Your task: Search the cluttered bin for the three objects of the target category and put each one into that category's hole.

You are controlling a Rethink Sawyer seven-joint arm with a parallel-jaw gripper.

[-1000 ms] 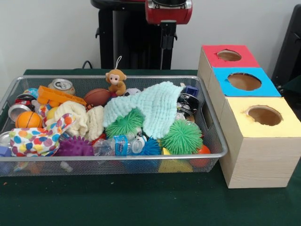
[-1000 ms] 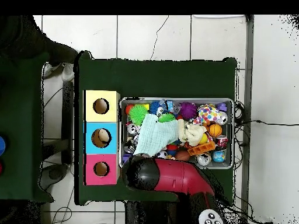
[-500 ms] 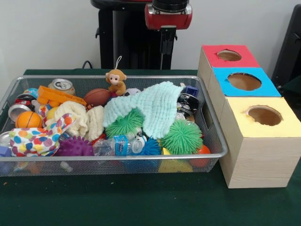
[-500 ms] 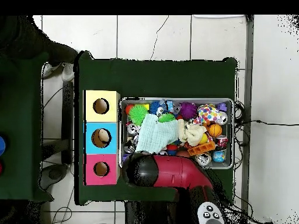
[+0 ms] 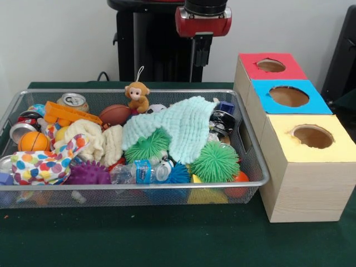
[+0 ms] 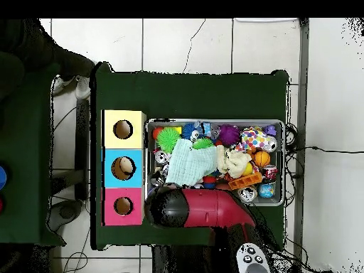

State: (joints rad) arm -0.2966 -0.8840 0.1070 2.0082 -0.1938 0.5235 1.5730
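front view: i see the gripper (image 5: 201, 53) hanging low behind the wire bin (image 5: 253, 167), clear of the clutter, and i cannot tell how its jaws stand; the bin holds a mint cloth (image 5: 183, 127), green spiky balls (image 5: 216, 162), a monkey toy (image 5: 137, 95), with the three-hole box (image 5: 303, 183) just beside it. overhead view: the red arm (image 6: 206, 212) covers the bin's edge nearest the base, beside the pink hole (image 6: 123, 206).

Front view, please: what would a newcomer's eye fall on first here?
Most likely the wire bin heaped with bright toys, with a pale green cloth draped across its middle and a small toy monkey sitting up at its far edge. Next, the row of three boxes beside it, topped red, blue and yellow, each with a round hole.
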